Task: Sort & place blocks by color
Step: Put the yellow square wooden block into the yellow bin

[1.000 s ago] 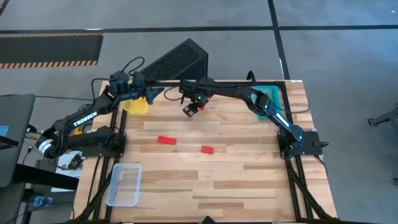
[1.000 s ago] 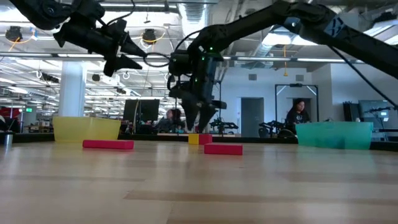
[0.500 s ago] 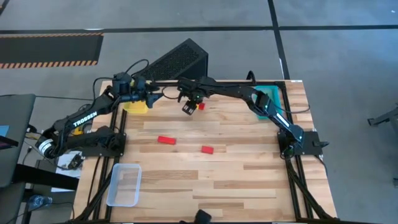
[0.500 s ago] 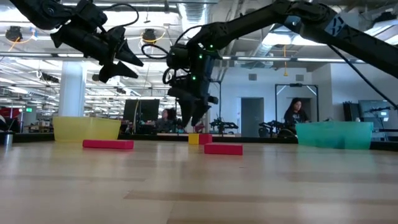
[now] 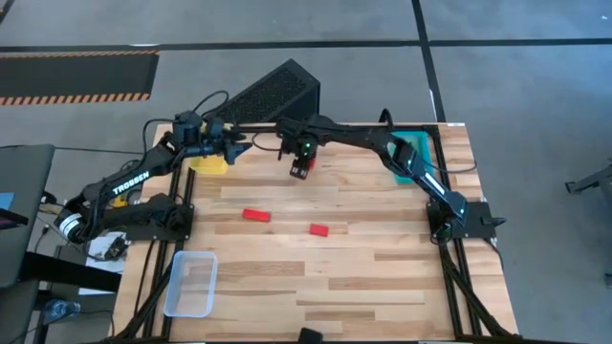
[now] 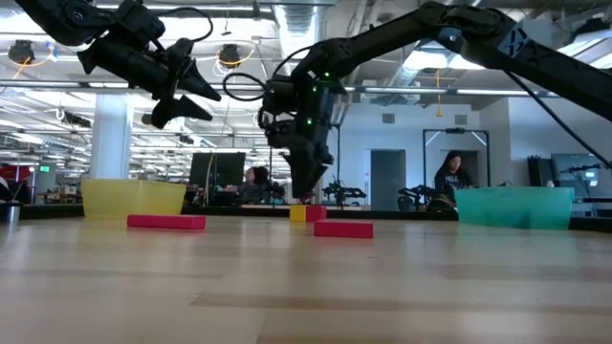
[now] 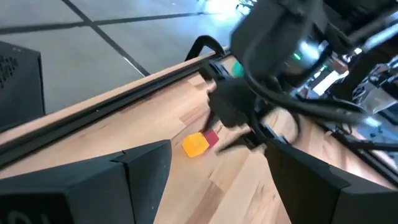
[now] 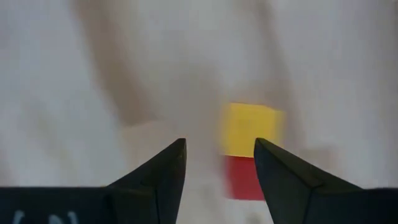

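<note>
Right gripper (image 6: pixel 304 191), fingers spread and empty, hangs above touching yellow block (image 8: pixel 250 130) and red block (image 8: pixel 247 178); left gripper (image 6: pixel 196 96), spread, waits above yellow tray (image 6: pixel 133 198).

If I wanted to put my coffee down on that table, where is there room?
The near half of the wooden table is bare, between the clear tray and the right edge. The far edge is crowded: right gripper over a yellow block and a small red one, yellow tray, left gripper.
</note>
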`<act>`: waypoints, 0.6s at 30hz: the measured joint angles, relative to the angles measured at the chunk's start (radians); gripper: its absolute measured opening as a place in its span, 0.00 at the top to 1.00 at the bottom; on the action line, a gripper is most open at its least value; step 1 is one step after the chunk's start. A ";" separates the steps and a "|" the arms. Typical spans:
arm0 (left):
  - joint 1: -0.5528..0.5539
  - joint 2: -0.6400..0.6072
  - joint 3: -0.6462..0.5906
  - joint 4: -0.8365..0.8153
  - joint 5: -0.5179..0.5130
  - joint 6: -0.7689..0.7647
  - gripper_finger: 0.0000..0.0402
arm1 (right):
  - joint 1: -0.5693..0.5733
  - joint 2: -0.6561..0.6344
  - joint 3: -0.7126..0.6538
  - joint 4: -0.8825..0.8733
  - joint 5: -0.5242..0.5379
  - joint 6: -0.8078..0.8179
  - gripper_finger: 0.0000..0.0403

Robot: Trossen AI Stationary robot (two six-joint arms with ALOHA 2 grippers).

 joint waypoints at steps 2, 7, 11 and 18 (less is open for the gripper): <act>0.000 0.000 0.000 -0.005 -0.001 -0.018 0.38 | 0.011 0.003 0.020 -0.005 -0.068 0.031 0.49; 0.000 0.000 0.000 -0.009 -0.053 -0.010 0.38 | 0.013 0.000 0.053 0.060 -0.123 0.187 0.50; 0.000 0.000 0.000 -0.005 -0.088 0.003 0.38 | 0.002 0.002 0.051 0.049 -0.116 0.538 0.52; 0.000 0.000 0.000 -0.002 -0.156 -0.010 0.38 | 0.029 0.002 0.051 0.293 -0.160 0.785 0.63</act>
